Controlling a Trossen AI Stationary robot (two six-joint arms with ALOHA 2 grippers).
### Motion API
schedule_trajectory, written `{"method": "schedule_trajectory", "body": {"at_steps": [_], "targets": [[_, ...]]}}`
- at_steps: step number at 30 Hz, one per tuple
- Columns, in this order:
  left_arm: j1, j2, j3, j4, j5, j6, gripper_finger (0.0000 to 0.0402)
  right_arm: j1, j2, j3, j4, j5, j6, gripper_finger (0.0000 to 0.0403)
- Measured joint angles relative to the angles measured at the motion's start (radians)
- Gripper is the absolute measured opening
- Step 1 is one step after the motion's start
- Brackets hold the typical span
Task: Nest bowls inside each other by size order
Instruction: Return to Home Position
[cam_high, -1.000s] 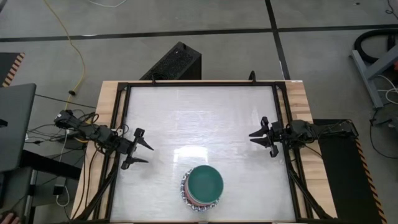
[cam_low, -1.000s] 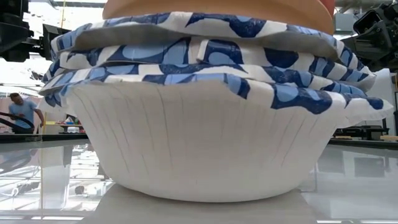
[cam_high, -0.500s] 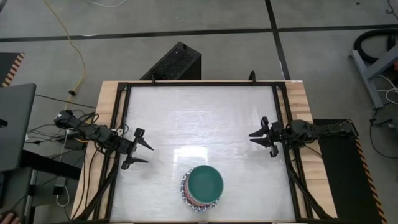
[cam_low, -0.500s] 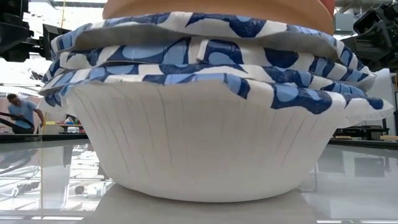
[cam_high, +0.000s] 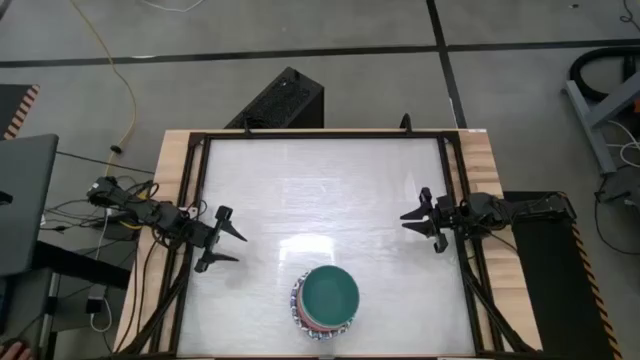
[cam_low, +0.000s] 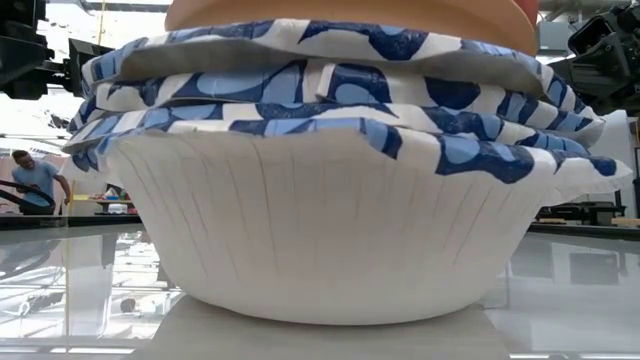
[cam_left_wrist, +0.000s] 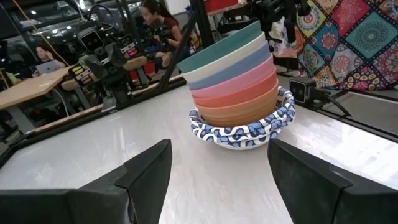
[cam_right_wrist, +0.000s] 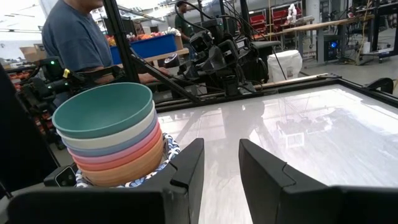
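Observation:
The bowls stand nested in one stack (cam_high: 325, 300) near the table's front edge, the teal bowl (cam_right_wrist: 102, 109) on top, then cream, blue, pink and orange ones, with white blue-rimmed bowls (cam_low: 330, 230) at the bottom, the lowest resting by its base on the table. My left gripper (cam_high: 228, 246) hangs open at the table's left side, level, away from the stack. My right gripper (cam_high: 422, 222) hangs at the right side, level, its fingers apart with nothing between them.
A black frame (cam_high: 320, 134) rims the white tabletop. Free room lies across the table's middle and far part. In the wrist views, people (cam_right_wrist: 74, 37) stand or sit beyond the table among benches and equipment.

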Motion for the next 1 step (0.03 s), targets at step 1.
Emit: {"method": "schedule_trajectory", "body": {"at_steps": [1], "targets": [[0.000,0.000,0.000,0.000,0.000,0.000,0.0255,0.000,0.000,0.000,0.000,0.000,0.000,0.0121]]}}
